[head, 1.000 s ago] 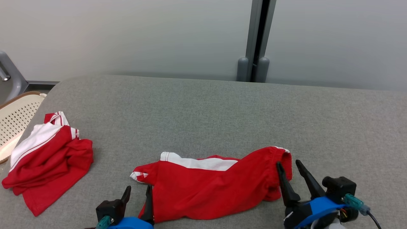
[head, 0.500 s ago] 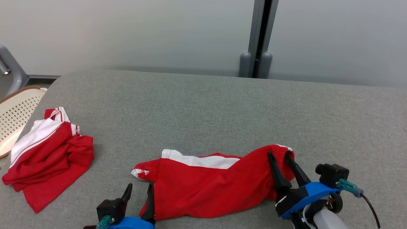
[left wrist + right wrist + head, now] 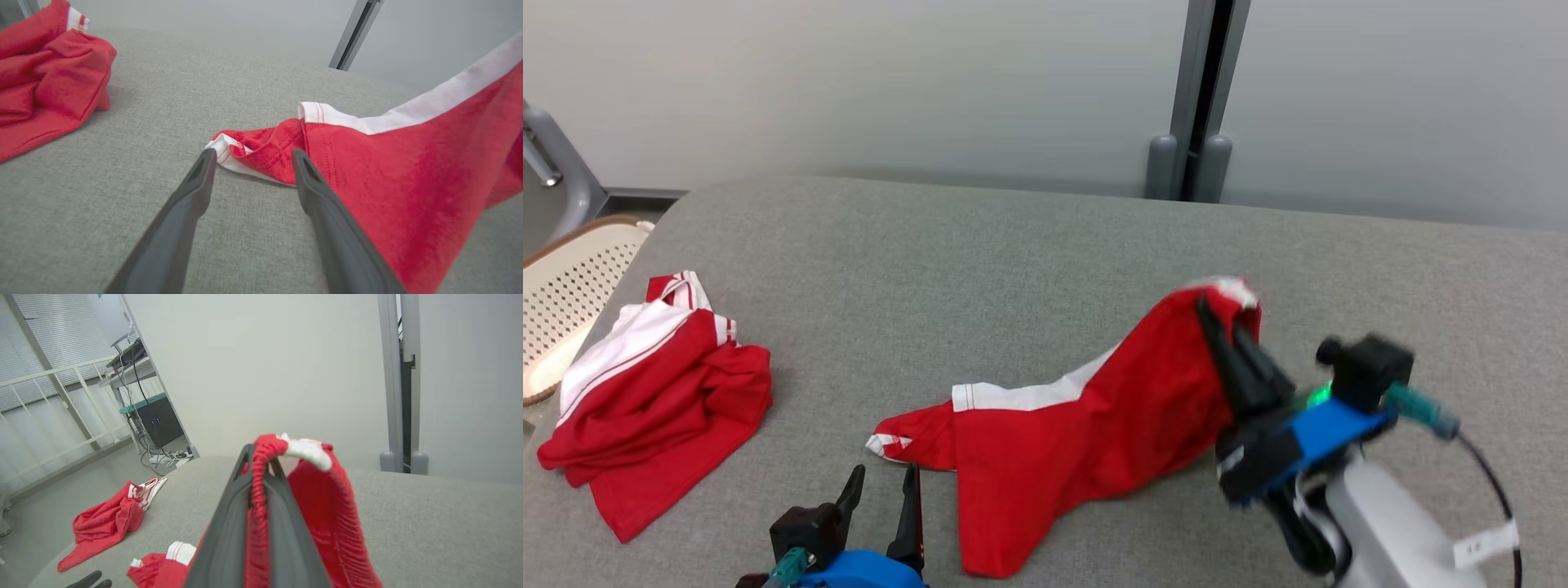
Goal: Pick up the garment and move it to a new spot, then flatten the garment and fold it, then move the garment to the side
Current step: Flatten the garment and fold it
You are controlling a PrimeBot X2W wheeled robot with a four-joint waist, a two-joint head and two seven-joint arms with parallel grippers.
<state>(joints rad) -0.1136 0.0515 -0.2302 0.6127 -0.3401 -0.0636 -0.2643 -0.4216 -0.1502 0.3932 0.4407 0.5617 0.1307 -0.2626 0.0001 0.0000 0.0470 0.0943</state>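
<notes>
Head view, with the grey bench as reference: near its left edge lies a crumpled red-and-white cloth. At its front edge the left gripper has its fingers apart and holds nothing. The red garment rests on the bench's middle, with its right end held above the bench by the right gripper, which is clamped on the waistband.

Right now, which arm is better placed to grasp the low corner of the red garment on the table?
Left. The left gripper is open, with the corner of the garment lying at its fingertips on the table. The right gripper is shut on the raised waistband, so it is busy.
</notes>
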